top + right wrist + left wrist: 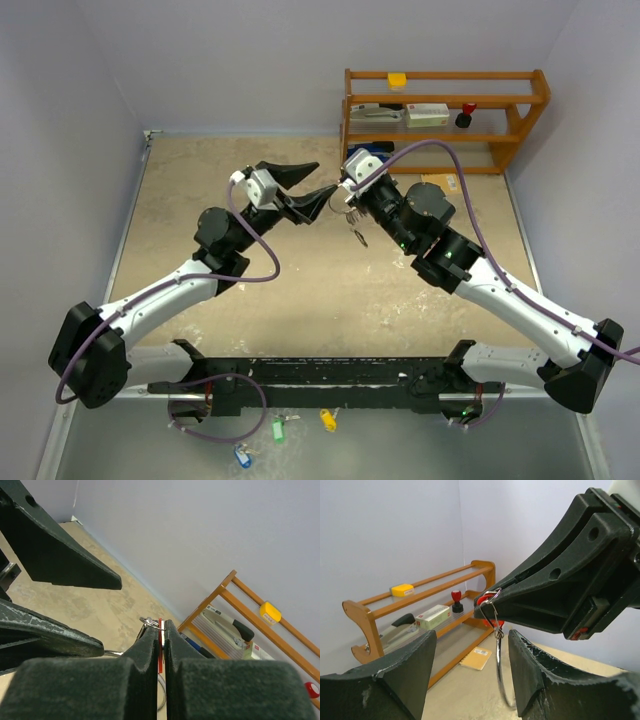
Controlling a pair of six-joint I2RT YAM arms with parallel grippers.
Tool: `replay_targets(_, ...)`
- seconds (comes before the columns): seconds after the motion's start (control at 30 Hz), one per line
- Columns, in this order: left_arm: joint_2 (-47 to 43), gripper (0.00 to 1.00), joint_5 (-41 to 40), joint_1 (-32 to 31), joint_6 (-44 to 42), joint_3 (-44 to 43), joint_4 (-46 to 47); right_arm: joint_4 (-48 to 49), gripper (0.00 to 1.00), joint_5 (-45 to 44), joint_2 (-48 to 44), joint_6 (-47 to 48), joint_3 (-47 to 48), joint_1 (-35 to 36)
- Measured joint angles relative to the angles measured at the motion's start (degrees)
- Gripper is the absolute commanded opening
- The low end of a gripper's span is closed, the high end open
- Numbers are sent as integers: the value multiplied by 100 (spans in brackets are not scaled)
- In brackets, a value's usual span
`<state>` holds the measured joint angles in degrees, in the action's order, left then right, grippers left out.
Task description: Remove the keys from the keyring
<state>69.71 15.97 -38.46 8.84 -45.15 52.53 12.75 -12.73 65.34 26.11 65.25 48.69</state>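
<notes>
- Three loose keys are lying at the bottom edge of the top view, in front of the arm bases: one with a green tag [278, 430], one with a yellow tag [327, 420] and one with a blue tag [241, 457].
- Both arms are reaching up the frame over the sandy counter [200, 210], and their tips are meeting just above the frame's centre.
- The left pincer [326, 177] is standing partly open with nothing in its grasp. In its own wrist view its two fingers [385, 680] are flanking the hanging ring without touching it.
- The right pincer [160, 630] is pressing tight on the red-tagged key [160, 652], with only a thin red strip showing between its jaws.
- The keyring [497, 670] is hanging in the air from the right pincer's tip, in the lower middle of the left wrist view. A smaller wire loop [146, 621] is sitting at the same tip.
- Whether other silver keys are hanging there is too small to tell.
- Farthest away, at the upper right of the top view, a wooden rack [445, 100] is standing against the wall, carrying a yellow block [398, 80] and a red-topped stamp [467, 115].
</notes>
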Motion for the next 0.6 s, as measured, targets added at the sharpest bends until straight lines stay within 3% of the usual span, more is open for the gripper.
replay_targets(0.6, 450, 57, 162, 0, 59, 0, 400, -2, 0, 44, 7, -2, 0, 17)
